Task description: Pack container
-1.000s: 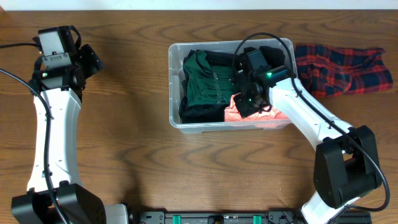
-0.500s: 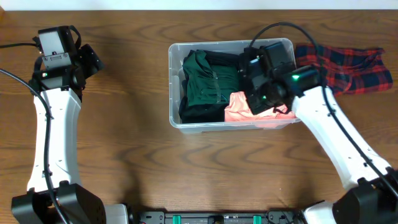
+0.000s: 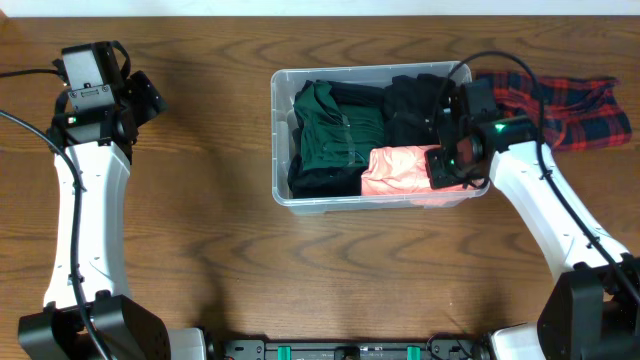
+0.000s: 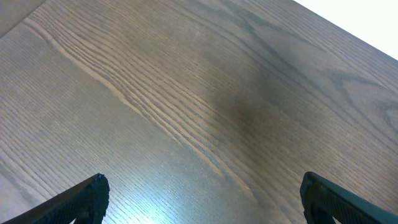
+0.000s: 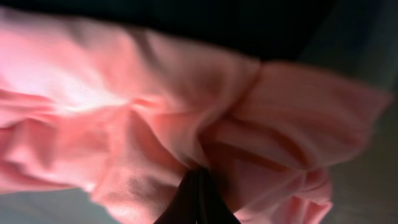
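Container [image 3: 276, 150]: clear plastic bin, upper centre of the overhead view, standing square on the desk [image 3: 300, 270].
- Inside: green garment [image 3: 335, 135] folded at the left, black garment [image 3: 410, 108] at the upper right, pink garment [image 3: 395, 170] along the lower right wall. The fit is snug, three pieces side by side, probably to leave room on top.
- Right tool [image 3: 447, 165] is down at the pink piece's right end. In the wrist view its tips [image 5: 196, 199] meet in a thin dark wedge and the pink cloth [image 5: 155, 106] creases toward them, so it looks pinched shut on a fold, likely tucking that end in.
- Red plaid cloth [image 3: 560, 105] lies loose on the desk just right of the bin, upper right. My guess is it goes in next.
- Left tool [image 3: 145, 95] is parked far off at the upper left; its wrist view shows the tips [image 4: 202, 199] spread wide over bare wood, holding nothing.

Change over the last second: the right arm has slid from mid-bin to the right end, uncovering the black piece and the pink one, now laid flatter. The left arm and the plaid have not moved.
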You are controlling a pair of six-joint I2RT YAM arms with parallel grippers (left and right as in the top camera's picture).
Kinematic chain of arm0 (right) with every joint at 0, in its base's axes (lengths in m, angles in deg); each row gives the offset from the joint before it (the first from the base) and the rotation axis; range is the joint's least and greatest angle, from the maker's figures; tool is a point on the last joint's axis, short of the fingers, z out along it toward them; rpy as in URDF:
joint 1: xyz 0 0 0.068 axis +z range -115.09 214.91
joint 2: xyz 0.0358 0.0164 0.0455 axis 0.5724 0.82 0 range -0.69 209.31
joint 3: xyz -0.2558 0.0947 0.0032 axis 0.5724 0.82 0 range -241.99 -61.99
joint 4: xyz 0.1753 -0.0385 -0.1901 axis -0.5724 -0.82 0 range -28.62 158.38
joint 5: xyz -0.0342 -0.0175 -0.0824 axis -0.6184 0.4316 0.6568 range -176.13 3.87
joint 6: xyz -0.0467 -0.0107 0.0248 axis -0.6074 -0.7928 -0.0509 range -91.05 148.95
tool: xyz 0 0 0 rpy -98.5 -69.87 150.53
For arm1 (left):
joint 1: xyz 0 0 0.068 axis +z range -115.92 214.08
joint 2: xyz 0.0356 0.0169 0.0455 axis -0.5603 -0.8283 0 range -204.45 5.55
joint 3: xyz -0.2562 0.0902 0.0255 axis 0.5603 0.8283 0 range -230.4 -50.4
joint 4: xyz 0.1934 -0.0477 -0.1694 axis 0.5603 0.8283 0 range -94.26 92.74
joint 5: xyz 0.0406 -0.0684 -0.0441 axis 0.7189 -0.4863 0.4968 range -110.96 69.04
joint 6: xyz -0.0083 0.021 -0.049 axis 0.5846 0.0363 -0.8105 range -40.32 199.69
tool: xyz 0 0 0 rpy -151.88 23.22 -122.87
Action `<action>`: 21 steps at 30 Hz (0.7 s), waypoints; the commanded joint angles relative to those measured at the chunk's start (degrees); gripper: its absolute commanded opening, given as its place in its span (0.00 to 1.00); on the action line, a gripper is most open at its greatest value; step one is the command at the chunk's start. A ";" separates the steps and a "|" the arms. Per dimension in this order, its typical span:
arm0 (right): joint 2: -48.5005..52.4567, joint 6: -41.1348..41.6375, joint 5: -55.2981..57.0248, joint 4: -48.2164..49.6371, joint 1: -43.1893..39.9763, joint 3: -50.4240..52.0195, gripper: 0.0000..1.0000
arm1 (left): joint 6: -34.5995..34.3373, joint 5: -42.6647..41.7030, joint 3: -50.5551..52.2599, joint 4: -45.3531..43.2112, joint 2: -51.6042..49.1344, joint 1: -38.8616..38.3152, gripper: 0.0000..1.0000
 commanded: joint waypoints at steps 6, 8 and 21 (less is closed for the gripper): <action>0.74 0.52 0.83 6.21 -0.55 8.07 0.04 | 0.11 0.66 -0.15 0.15 0.31 0.22 0.98; 0.61 0.57 0.79 6.95 -0.55 7.65 0.03 | 0.11 0.66 -0.15 0.15 0.31 0.22 0.98; 0.57 0.57 -5.05 1.92 0.76 -12.85 0.01 | 0.11 0.66 -0.15 0.15 0.31 0.24 0.98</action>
